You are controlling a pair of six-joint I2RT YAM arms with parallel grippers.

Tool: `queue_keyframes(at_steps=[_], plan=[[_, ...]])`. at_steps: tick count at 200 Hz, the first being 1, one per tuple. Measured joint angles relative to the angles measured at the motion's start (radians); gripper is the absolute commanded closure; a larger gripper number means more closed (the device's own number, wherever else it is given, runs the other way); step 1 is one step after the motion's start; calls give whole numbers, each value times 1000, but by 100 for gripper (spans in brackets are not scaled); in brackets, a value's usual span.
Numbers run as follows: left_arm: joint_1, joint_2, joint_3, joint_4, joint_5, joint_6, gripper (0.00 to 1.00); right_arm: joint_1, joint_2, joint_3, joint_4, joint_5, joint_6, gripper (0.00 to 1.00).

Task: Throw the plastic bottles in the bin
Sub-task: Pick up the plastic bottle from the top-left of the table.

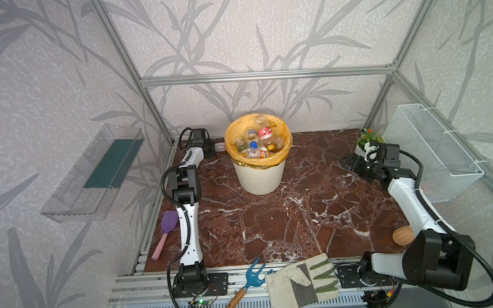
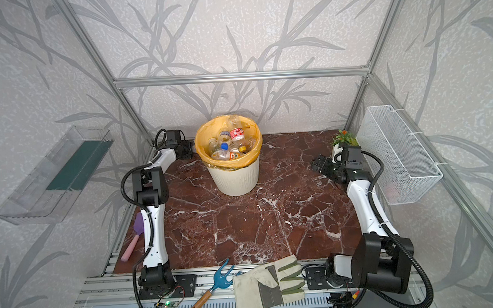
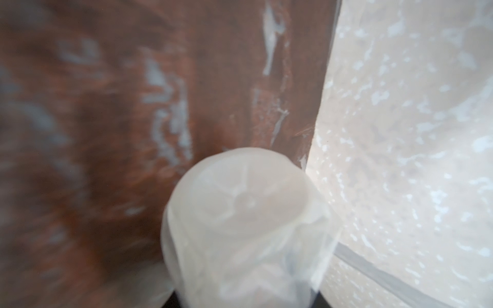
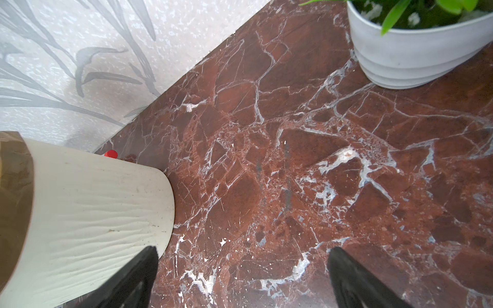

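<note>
The bench (image 1: pixel 272 223) is a slab of dark red-brown marble with white veins, filling the middle of both top views. At its upper middle 1 cream ribbed bin (image 1: pixel 259 178) stands upright. Just left of the bin is 1 clear bottle (image 1: pixel 219 147); whether it rests on the slab cannot be told. A purple spatula (image 1: pixel 168 224) with a pink handle lies along the left edge. 1 white flowerpot (image 1: pixel 361 148) stands in the upper right corner, and 1 terracotta vase (image 1: pixel 403 235) sits at the lower right edge. On the metal rails (image 1: pixel 142 286) below the slab lie 1 blue garden fork (image 1: pixel 253 276) and 1 work glove (image 1: pixel 301 282).

Bin (image 2: pixel 235 178) near back wall — bottles (image 2: pixel 236 134) heaped inside, glove (image 2: pixel 268 286) at front.
</note>
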Motion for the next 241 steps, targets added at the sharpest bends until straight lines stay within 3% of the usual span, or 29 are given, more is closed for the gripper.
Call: queue_keyframes(at_steps=[30, 60, 120, 182, 214, 241], plan=[[14, -97, -135, 10, -1, 9, 59, 0, -30, 0, -2, -19, -1, 1], [27, -195, -176, 1, -14, 54, 59, 0, -92, -2, -16, -35, -2, 1], [35, -570, -274, -3, -126, 201, 58, 0, -210, -3, -74, -41, -21, 1], [1, -911, -361, -14, -327, 472, 55, 0, -285, -3, -117, -49, -29, 1], [-55, -1019, -347, -7, -346, 624, 54, 0, -305, -3, -132, -56, -30, 1], [-156, -1033, -267, -14, -338, 797, 53, 0, -318, -4, -140, -56, -32, 1]])
